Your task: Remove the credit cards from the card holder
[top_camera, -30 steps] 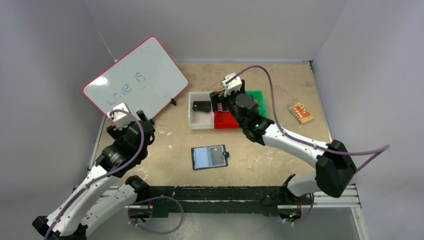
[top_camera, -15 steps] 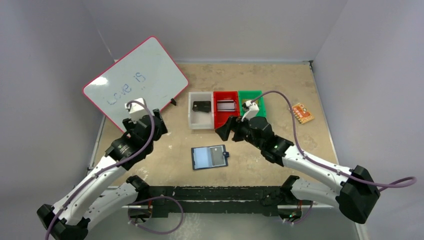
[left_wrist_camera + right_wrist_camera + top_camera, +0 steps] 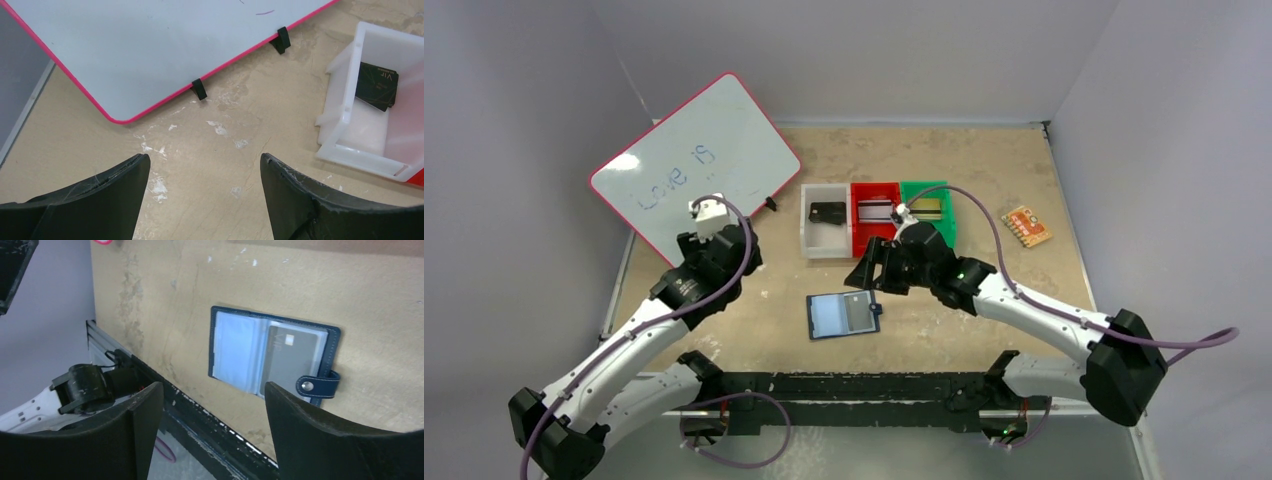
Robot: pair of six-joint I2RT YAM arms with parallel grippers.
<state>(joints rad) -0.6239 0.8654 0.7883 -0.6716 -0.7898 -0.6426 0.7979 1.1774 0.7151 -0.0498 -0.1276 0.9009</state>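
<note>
The navy card holder (image 3: 844, 315) lies open on the table near the front edge, pale blue inside, with a grey credit card (image 3: 857, 312) in its right pocket. In the right wrist view the card holder (image 3: 235, 352) shows the same card (image 3: 290, 360) and its snap tab (image 3: 317, 385). My right gripper (image 3: 864, 280) hangs open just behind and above the holder, nothing between its fingers (image 3: 212, 390). My left gripper (image 3: 742, 240) is open over bare table (image 3: 204, 159), left of the bins. Other cards lie in the bins: black (image 3: 828, 212), one in red (image 3: 877, 210), one in green (image 3: 927, 208).
A white bin (image 3: 808, 235), a red bin (image 3: 874, 188) and a green bin (image 3: 929, 188) stand in a row behind the holder. A pink-edged whiteboard (image 3: 694, 165) leans at the back left. An orange patterned piece (image 3: 1026, 226) lies at the right.
My right arm has drawn back from the red bin to just behind the card holder, its jaws slightly narrower. My left arm has moved slightly down and to the right.
</note>
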